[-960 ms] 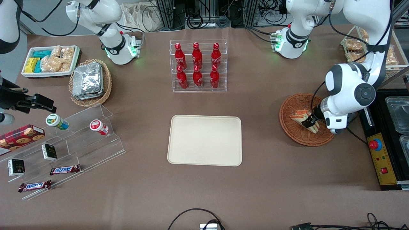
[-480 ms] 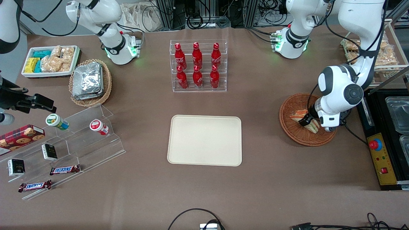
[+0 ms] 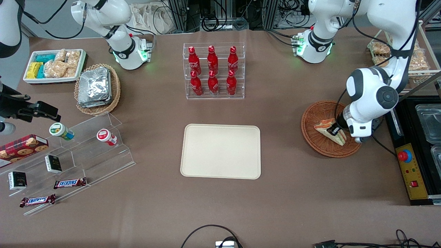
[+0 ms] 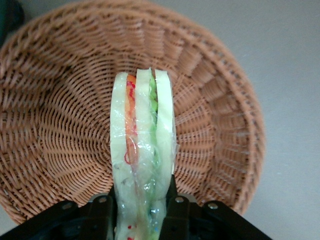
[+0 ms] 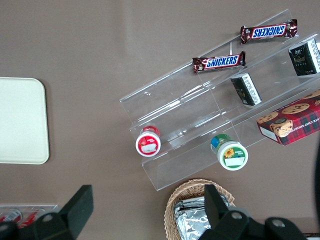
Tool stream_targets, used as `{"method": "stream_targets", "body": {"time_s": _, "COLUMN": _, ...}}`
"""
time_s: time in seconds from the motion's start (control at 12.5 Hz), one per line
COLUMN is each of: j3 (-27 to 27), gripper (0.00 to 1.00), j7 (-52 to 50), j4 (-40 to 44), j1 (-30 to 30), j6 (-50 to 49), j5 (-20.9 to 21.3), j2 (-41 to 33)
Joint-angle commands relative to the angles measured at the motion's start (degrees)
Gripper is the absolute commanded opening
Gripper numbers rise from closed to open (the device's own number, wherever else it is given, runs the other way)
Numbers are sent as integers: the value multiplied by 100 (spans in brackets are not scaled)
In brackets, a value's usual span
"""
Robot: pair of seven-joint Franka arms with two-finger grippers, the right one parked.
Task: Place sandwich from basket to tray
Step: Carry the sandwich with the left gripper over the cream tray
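Brown cloth-covered table (image 3: 282,193) with snack displays around it. The sandwich (image 3: 330,130) is in the basket (image 3: 315,113), a wedge with its long axis running from the gripper out toward the tray (image 3: 220,151), the narrower tip on the tray side and slightly higher, the broad end nearer the front camera. In the wrist view the sandwich (image 4: 143,150) stands on edge: three pale bread slices, an orange-red layer between one pair and a green layer between the other, all under clear wrap. The gripper (image 3: 335,131) is pinching it near the middle of its length, one black finger (image 4: 102,212) pressed on each flat bread face, and the woven bowl (image 4: 50,125) shows past the wedge. Compared with half a second ago the wedge sits about where it was in the basket and has not been lifted, and the gripper has come down a little; the basket has not moved. The tray is flat on the table well apart from the basket, toward the parked arm's end, nothing on it. The rack of red bottles (image 3: 213,70) stands farther from the front camera than the tray.
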Motion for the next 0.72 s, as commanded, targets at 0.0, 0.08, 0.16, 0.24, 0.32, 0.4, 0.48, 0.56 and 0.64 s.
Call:
{"method": "stream_targets", "body": {"time_s": 0.0, "j3": 62, "gripper": 0, "j7": 323, "j4": 550, "j1": 21, "j6": -837, "j5": 136, "j2": -231}}
{"method": "stream_targets", "body": {"time_s": 0.08, "j3": 62, "gripper": 0, "j7": 508, "j4": 1110, "j1": 56, "j6": -1521, "j5": 162, "j2": -188}}
{"method": "stream_targets", "body": {"time_s": 0.16, "j3": 53, "gripper": 0, "j7": 719, "j4": 1751, "j1": 91, "j6": -2293, "j5": 302, "j2": -66}}
{"method": "stream_targets", "body": {"time_s": 0.24, "j3": 44, "gripper": 0, "j7": 895, "j4": 2471, "j1": 91, "j6": -2979, "j5": 477, "j2": 144}}
{"method": "stream_targets", "body": {"time_s": 0.32, "j3": 27, "gripper": 0, "j7": 1053, "j4": 3200, "j1": 56, "j6": -3613, "j5": 601, "j2": 399}}
{"method": "stream_targets", "body": {"time_s": 0.4, "j3": 0, "gripper": 0, "j7": 1272, "j4": 3886, "j1": 30, "j6": -4176, "j5": 619, "j2": 653}}
{"method": "stream_targets", "body": {"time_s": 0.48, "j3": -52, "gripper": 0, "j7": 1527, "j4": 4476, "j1": -22, "j6": -4582, "j5": 611, "j2": 900}}
{"method": "stream_targets", "body": {"time_s": 0.56, "j3": -192, "gripper": 0, "j7": 1799, "j4": 4995, "j1": -127, "j6": -4786, "j5": 611, "j2": 1111}}
{"method": "stream_targets", "body": {"time_s": 0.64, "j3": -376, "gripper": 0, "j7": 1976, "j4": 5340, "j1": -181, "j6": -4875, "j5": 602, "j2": 1278}}
